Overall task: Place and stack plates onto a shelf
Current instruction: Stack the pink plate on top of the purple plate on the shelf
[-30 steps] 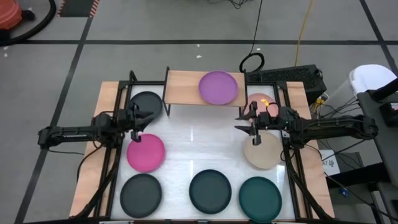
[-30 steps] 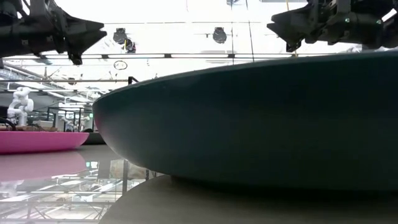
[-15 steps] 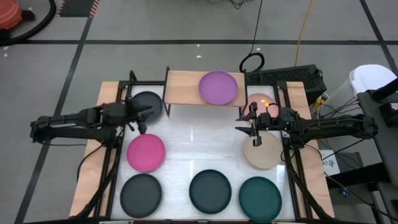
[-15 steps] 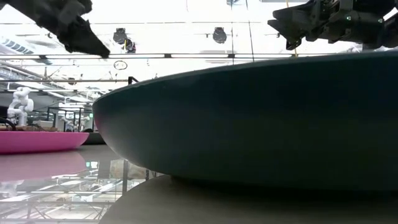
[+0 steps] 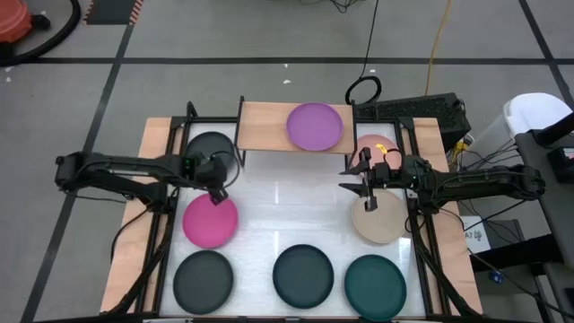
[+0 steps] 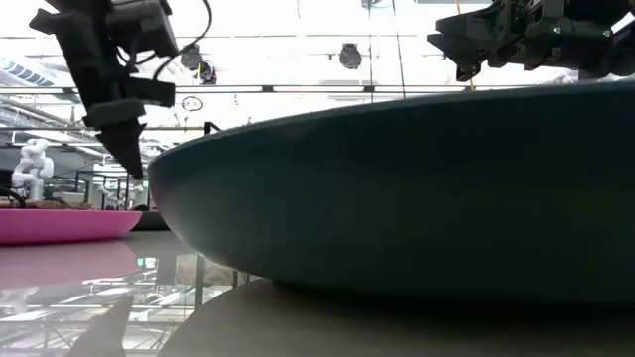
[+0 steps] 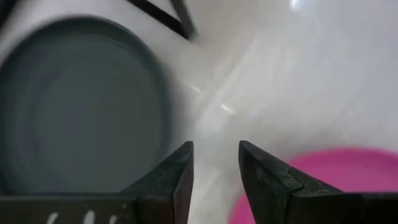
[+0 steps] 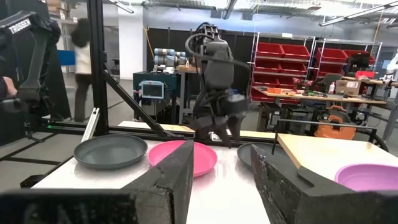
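Jaws on both arms stand apart with nothing between them: the left gripper (image 5: 218,190) points down over the gap between the dark grey plate (image 5: 212,150) and the magenta plate (image 5: 211,220), at the magenta plate's far rim, its fingers (image 7: 177,171) narrowly parted; the right gripper (image 5: 357,182) hovers level above the table beside the beige plate (image 5: 379,216), fingers likewise parted. Only one plate is placed: the purple plate (image 5: 315,126) lies on the right half of the shelf (image 5: 265,126). Seven remain on the white tabletop (image 5: 287,211): the dark grey and magenta plates at left, the pale pink plate (image 5: 372,145) and beige plate at right, and along the near edge a second dark grey plate (image 5: 203,281), a dark teal plate (image 5: 303,274) and a teal plate (image 5: 375,285). Judged from this layout, the task is at an early stage, with the left arm apparently about to take the magenta plate.
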Controlling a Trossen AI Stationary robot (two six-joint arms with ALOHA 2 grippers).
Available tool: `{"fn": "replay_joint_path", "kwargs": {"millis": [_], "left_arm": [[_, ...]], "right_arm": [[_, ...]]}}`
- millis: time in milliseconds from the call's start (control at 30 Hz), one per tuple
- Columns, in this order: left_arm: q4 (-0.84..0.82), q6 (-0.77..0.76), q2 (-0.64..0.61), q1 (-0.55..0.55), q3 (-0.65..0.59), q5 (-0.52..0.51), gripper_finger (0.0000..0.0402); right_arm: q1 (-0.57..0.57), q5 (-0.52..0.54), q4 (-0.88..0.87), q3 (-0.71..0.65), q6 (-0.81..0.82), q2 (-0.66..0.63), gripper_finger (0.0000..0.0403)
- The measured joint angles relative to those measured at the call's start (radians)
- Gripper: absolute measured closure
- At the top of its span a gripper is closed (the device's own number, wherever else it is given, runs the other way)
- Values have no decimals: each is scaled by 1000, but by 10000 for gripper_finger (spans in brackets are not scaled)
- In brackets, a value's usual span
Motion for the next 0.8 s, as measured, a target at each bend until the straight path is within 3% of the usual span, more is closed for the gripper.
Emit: {"fn": "replay_joint_path", "kwargs": {"millis": [400, 800], "left_arm": [[44, 166, 179, 0, 0, 230, 268], [124, 222, 293, 0, 0, 257, 269]], "right_arm": [[0, 0, -1, 0, 0, 0, 264], [0, 0, -4, 0, 1, 1, 264]]}}
